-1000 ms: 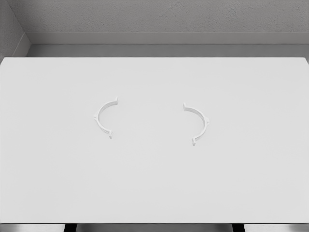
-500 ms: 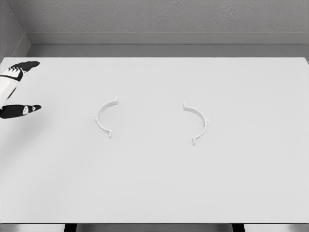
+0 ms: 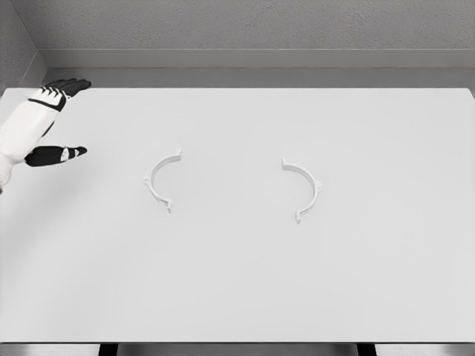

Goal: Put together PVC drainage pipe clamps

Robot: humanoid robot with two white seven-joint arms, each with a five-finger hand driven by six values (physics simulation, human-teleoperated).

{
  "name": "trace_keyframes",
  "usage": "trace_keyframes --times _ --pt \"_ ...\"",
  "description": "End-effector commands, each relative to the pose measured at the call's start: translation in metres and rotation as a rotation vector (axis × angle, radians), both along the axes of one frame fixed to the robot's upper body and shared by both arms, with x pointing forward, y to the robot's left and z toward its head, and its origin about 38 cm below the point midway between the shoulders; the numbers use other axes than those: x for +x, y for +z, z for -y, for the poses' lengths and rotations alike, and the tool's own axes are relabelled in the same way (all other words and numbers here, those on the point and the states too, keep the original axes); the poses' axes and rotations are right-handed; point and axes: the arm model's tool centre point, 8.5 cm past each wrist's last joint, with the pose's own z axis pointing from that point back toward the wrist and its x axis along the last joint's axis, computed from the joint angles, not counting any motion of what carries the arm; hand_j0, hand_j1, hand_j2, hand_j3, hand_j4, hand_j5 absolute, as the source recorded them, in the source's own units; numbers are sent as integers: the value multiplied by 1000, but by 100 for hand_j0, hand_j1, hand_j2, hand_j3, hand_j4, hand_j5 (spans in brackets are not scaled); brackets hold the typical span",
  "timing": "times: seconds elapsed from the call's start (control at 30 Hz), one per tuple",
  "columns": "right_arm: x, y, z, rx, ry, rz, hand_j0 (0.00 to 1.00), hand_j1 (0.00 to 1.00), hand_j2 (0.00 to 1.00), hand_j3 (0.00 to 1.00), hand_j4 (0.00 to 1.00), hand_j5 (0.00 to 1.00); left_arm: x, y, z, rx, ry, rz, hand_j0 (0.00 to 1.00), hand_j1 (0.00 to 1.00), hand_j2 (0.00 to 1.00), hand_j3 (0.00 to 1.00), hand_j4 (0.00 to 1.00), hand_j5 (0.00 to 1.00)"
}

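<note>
Two white half-ring pipe clamp pieces lie flat on the white table [image 3: 237, 282]. The left clamp half [image 3: 157, 181] curves open toward the right; the right clamp half [image 3: 307, 188] curves open toward the left. They lie well apart, facing each other. My left hand [image 3: 56, 122] enters at the far left edge, above the table and well left of the left clamp half. Its dark fingers are spread and the thumb sticks out, holding nothing. The right arm is out of view.
A grey wall runs behind the table's far edge [image 3: 237, 87]. The table's front edge [image 3: 237, 342] shows at the bottom of the view.
The left hand came in from the left edge and has moved up and rightward, now further into view. The clamp halves have not moved.
</note>
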Motion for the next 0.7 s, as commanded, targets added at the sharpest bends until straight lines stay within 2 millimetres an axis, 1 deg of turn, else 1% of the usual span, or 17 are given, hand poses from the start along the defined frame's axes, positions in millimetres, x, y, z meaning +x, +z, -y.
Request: trace_keyframes --times 0.0,0.03,0.07,0.1,0.13,0.17,0.3,0.4,0.47,0.53,0.6,0.67 --pt "5 -62 -90 -60 272 -127 100 100 100 100 100 100 1 -5 8 3 -16 -11 100 100 100 100 100 100" --pt "13 -70 -111 -33 335 -126 100 100 100 100 100 100 1 -6 8 2 -16 -13 100 100 100 100 100 100" --pt "18 -75 -123 -24 368 -135 100 100 100 100 100 100 1 -5 8 3 -16 -11 100 100 100 100 100 100" --pt "28 -80 -150 -12 408 -120 100 100 100 100 100 100 1 -5 8 3 -16 -11 100 100 100 100 100 100" --pt "35 -85 -170 -39 433 -98 100 100 100 100 100 100 1 -5 8 3 -16 -11 100 100 100 100 100 100" --pt "40 -94 -183 -62 439 -102 100 100 100 100 100 100 1 -5 7 2 -14 -12 100 100 100 100 100 100" --pt "42 -98 -207 -38 500 -99 100 100 100 100 100 100 1 -6 5 2 -8 -15 100 100 100 100 100 100" --pt "41 -98 -203 -41 494 -104 100 100 100 100 100 100 1 -7 5 2 -9 -16 100 100 100 100 100 100" --pt "40 -103 -190 -64 467 -127 100 100 100 100 100 100 1 -7 6 4 -10 -17 100 100 100 100 100 100" --pt "33 -121 -162 -116 424 -183 100 100 100 100 100 100 2 -8 6 8 -8 -19 100 100 100 100 100 100" --pt "29 -133 -142 -142 371 -233 100 100 100 100 100 100 1 -7 6 8 -9 -18 100 100 100 100 100 100" --pt "28 -142 -142 -137 373 -256 100 100 100 100 100 100 1 -7 6 10 -9 -18 100 100 100 100 100 100"
